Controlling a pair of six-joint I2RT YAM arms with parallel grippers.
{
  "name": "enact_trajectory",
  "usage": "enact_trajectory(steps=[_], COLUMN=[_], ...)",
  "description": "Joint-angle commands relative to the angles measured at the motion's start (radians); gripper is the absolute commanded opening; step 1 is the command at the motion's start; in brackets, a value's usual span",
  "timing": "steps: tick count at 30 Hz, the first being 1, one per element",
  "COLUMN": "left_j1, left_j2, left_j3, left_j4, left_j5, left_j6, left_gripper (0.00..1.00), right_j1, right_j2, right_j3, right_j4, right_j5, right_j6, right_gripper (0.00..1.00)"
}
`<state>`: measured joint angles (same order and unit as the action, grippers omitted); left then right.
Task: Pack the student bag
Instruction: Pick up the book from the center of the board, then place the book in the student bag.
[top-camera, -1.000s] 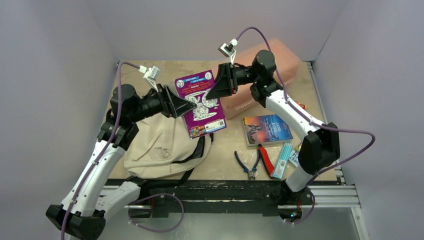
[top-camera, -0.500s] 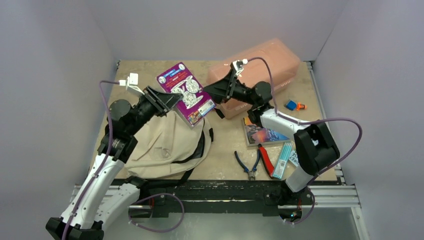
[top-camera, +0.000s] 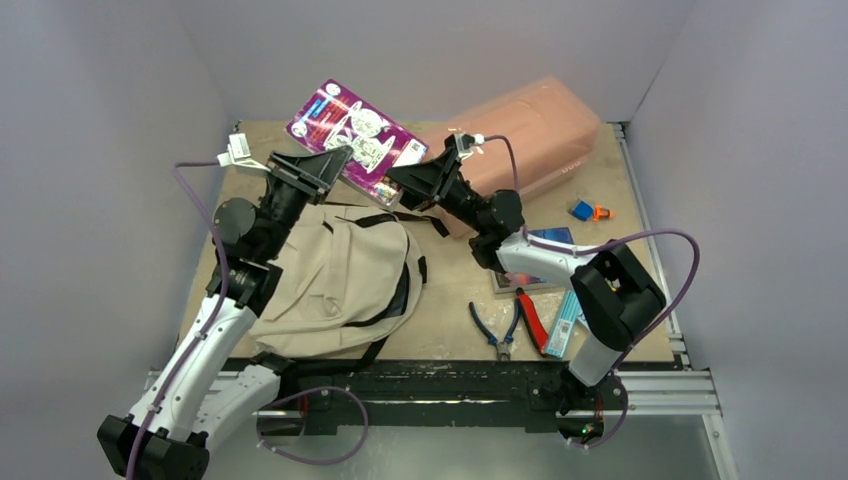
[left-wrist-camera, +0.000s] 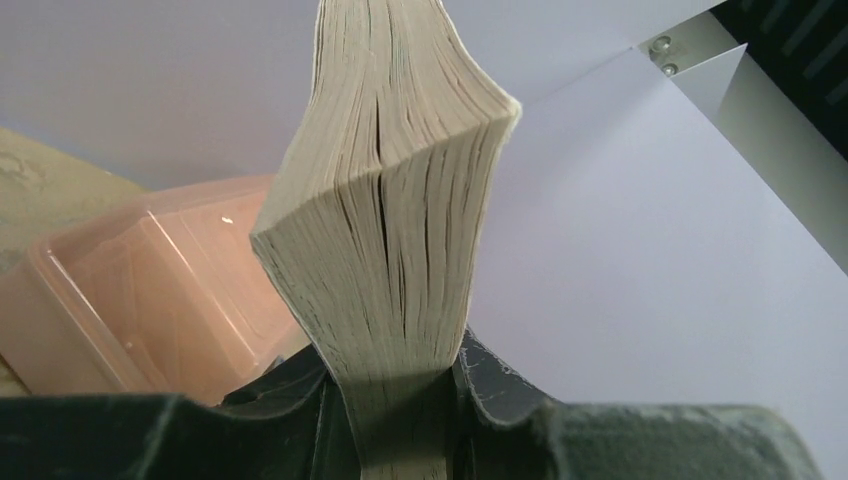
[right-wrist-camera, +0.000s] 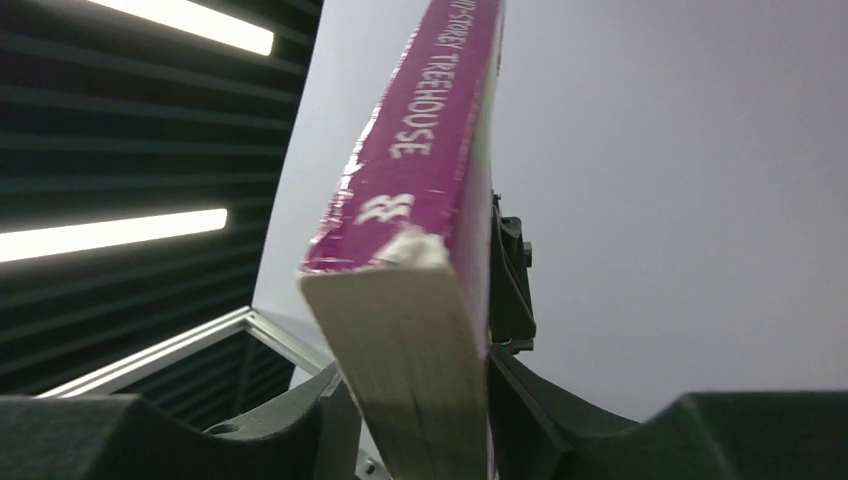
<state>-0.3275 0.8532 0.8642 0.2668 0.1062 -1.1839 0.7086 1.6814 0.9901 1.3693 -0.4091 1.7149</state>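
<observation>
Student bag (top-camera: 330, 275): lay slumped flat at the near left of the worktop (top-camera: 450, 300), looked soft, light and floppy, probably best taken by a black strap or the zip trim, with left claw (top-camera: 335, 160) clamped and right claw (top-camera: 397, 175) closing on a purple book (top-camera: 350, 125) raised above it.
</observation>
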Motion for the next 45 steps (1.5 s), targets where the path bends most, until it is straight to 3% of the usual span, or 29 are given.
enact_trajectory(steps=[1, 2, 3, 4, 6, 7, 9, 13, 16, 19, 22, 23, 26, 33, 36, 38, 42, 45], left_j1=[0.004, 0.004, 0.004, 0.004, 0.004, 0.004, 0.005, 0.007, 0.004, -0.071, -0.282, -0.363, -0.463, -0.588, -0.591, -0.591, -0.577, -0.53], left_j2=[-0.01, -0.015, -0.021, -0.026, -0.029, -0.025, 0.0, 0.139, 0.193, 0.192, 0.229, 0.262, 0.4, 0.726, 0.779, 0.776, 0.731, 0.655], left_j3=[-0.018, -0.02, -0.015, -0.003, 0.034, 0.057, 0.076, 0.129, 0.081, 0.042, 0.104, 0.134, 0.229, 0.424, 0.462, 0.464, 0.454, 0.424], left_j4=[0.216, 0.198, 0.158, 0.083, -0.151, -0.316, -0.553, -0.872, -0.931, -0.894, -0.927, -0.945, -1.006, -1.16, -1.207, -1.209, -1.214, -1.191], left_j5=[-0.028, -0.021, -0.007, 0.027, 0.071, 0.063, 0.047, 0.109, 0.207, 0.19, -0.062, -0.137, -0.301, -0.59, -0.705, -0.752, -0.814, -0.765], left_j6=[-0.036, -0.024, -0.001, 0.027, 0.11, 0.147, 0.223, 0.449, 0.524, 0.552, 0.603, 0.61, 0.617, 0.684, 0.701, 0.722, 0.739, 0.724], left_gripper=[0.0, 0.0, 0.07, 0.27, 0.54, 0.66, 0.8, 0.83, 0.79, 0.85, 0.87, 0.88, 0.87, 0.84, 0.79, 0.67, 0.28, 0.03], right_j1=[0.009, 0.006, 0.001, -0.01, -0.051, -0.085, -0.165, -0.301, -0.316, -0.314, -0.315, -0.315, -0.315, -0.315, -0.315, -0.315, -0.315, -0.315], right_j2=[-0.016, -0.017, -0.018, -0.023, -0.051, -0.073, -0.129, -0.255, -0.341, -0.45, -0.57, -0.6, -0.678, -0.739, -0.74, -0.737, -0.716, -0.682], right_j3=[0.064, 0.078, 0.089, 0.096, 0.105, 0.112, 0.137, 0.271, 0.386, 0.391, 0.329, 0.313, 0.275, 0.255, 0.255, 0.255, 0.28, 0.304], right_j4=[-0.041, -0.071, -0.101, -0.128, -0.231, -0.314, -0.511, -1.06, -1.337, -1.441, -1.435, -1.435, -1.433, -1.48, -1.524, -1.548, -1.607, -1.641], right_j5=[0.075, 0.062, 0.048, 0.037, 0.011, -0.002, -0.034, 0.029, 0.189, 0.381, 0.529, 0.567, 0.603, 0.571, 0.555, 0.536, 0.467, 0.372], right_j6=[-0.01, -0.023, -0.034, -0.05, -0.114, -0.169, -0.319, -0.793, -1.121, -1.252, -1.317, -1.331, -1.344, -1.38, -1.407, -1.423, -1.474, -1.492], right_gripper=[0.44, 0.38, 0.29, 0.19, 0.05, 0.01, 0.0, 0.0, 0.0, 0.0, 0.0, 0.0, 0.0, 0.0, 0.0, 0.0, 0.0, 0.0])
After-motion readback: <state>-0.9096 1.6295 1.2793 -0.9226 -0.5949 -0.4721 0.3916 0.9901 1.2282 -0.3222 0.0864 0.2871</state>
